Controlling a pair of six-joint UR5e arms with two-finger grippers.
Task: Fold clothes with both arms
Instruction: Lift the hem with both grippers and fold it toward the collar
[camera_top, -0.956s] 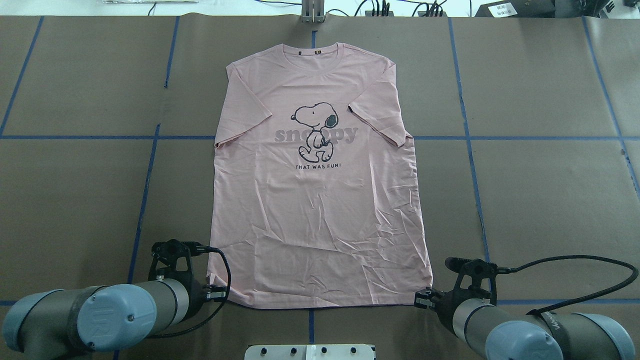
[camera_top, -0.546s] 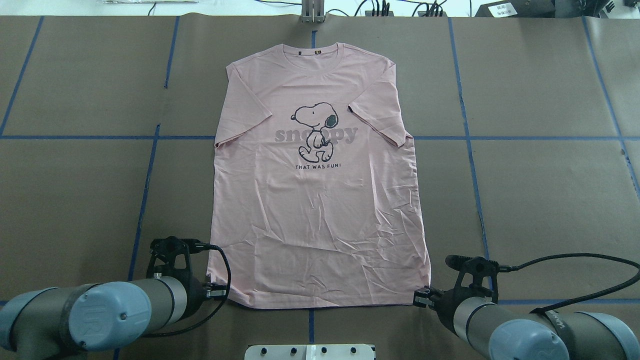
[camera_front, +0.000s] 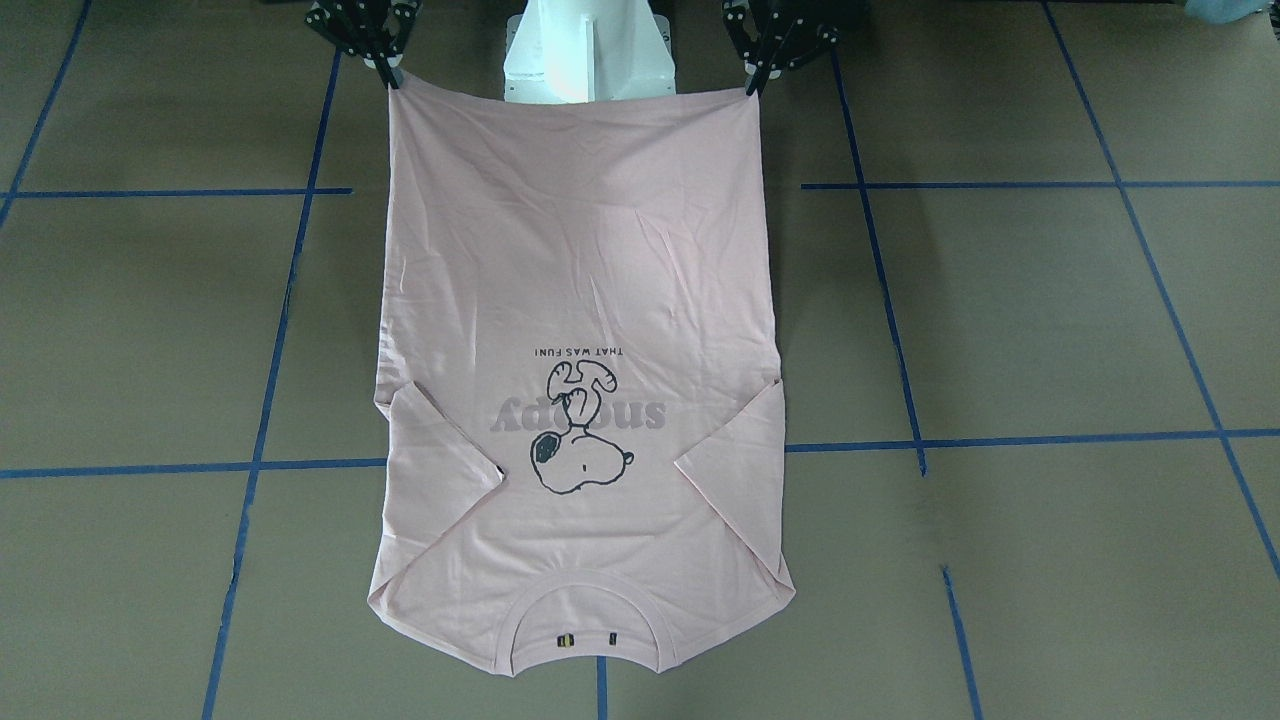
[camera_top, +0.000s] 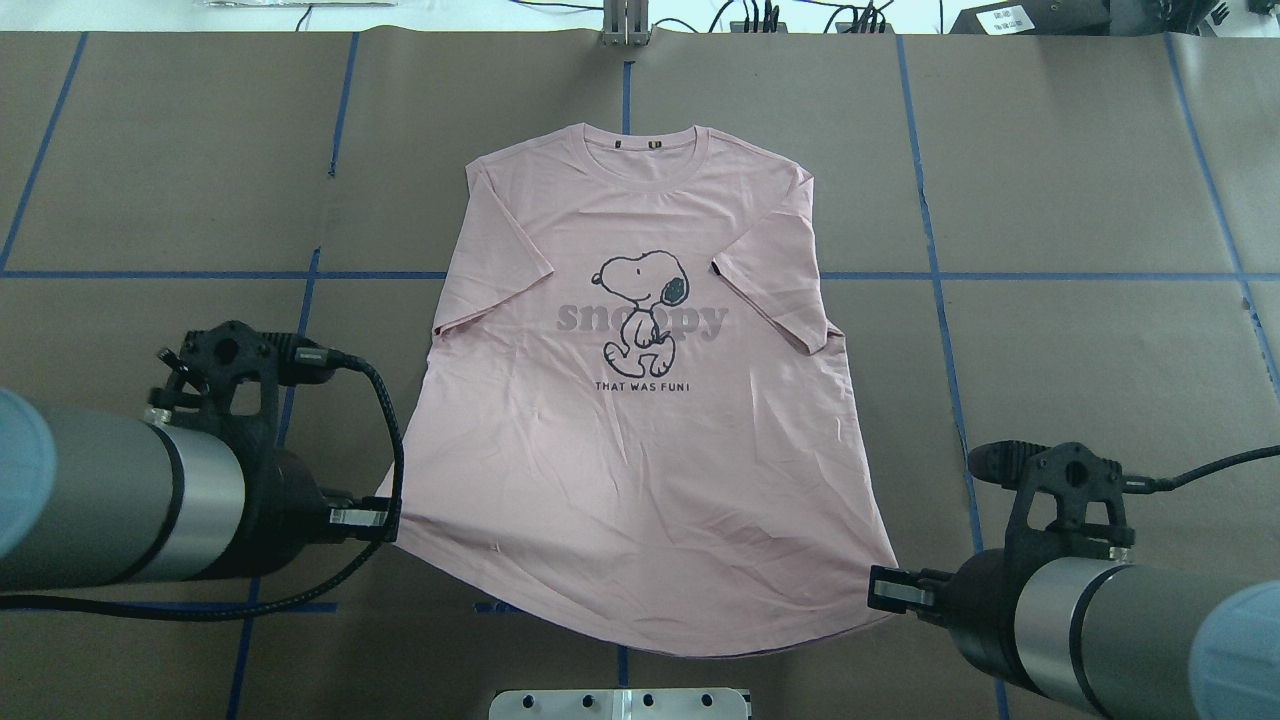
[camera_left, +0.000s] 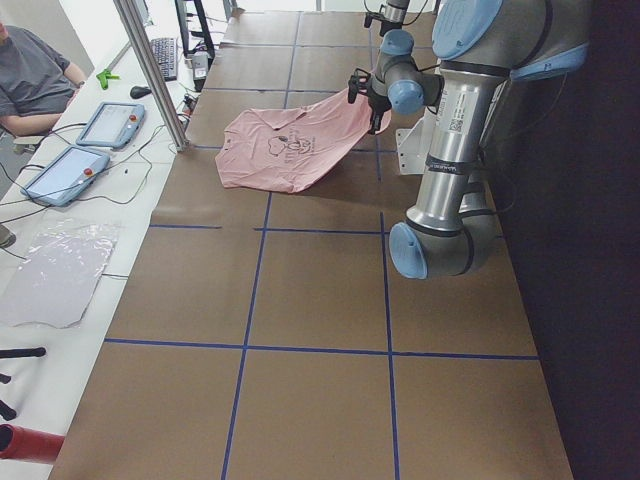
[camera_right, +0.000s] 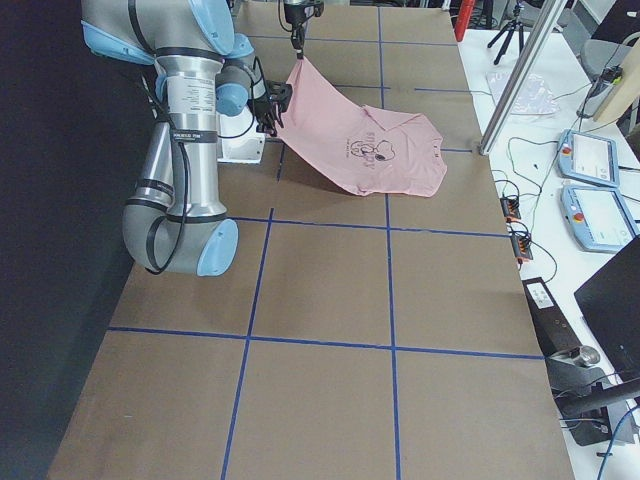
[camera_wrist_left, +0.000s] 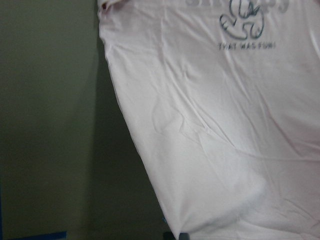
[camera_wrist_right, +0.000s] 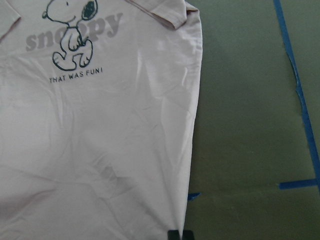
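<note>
We start at the white pedestal base (camera_front: 585, 50), which stands at the robot's edge of the brown table (camera_top: 1100, 200). Just out from the base and to either side of it, two black grippers are lifted off the table. Each pinches one bottom corner of a pale pink T-shirt (camera_top: 640, 450).

The left gripper (camera_top: 385, 518) is at the end of the silver-grey left arm (camera_top: 120, 510) on the base's left. Its fingers are closed tight on the left corner of the hem. The right gripper (camera_top: 880, 590), on the right arm (camera_top: 1110, 620) at the base's right, is clamped the same way on the right corner. Between them, straight out from the base, the hem (camera_top: 650, 640) sags in a shallow curve.

Farther from the base, the side views show the shirt sloping down from the raised hem to the table, print side up. Its lower half is in the air, and its chest and shoulders lie on the brown surface.

Next we meet small dark lettering reading "THAT WAS FUN!". Beyond it is the dark Snoopy cartoon (camera_top: 645, 315) over grey "snoopy" lettering. The two short sleeves (camera_top: 495, 260) (camera_top: 775, 285) lie angled in against the body. The ribbed round collar (camera_top: 648, 160) is the part of the shirt farthest from the base.

Blue tape lines (camera_top: 1050, 275) cross the table in a grid. At the table's far edge, directly opposite the base, stands a metal post (camera_top: 625, 25). Beyond that edge, in the left side view, we make out a white bench with tablets (camera_left: 110, 122) and a seated person (camera_left: 35, 80).
</note>
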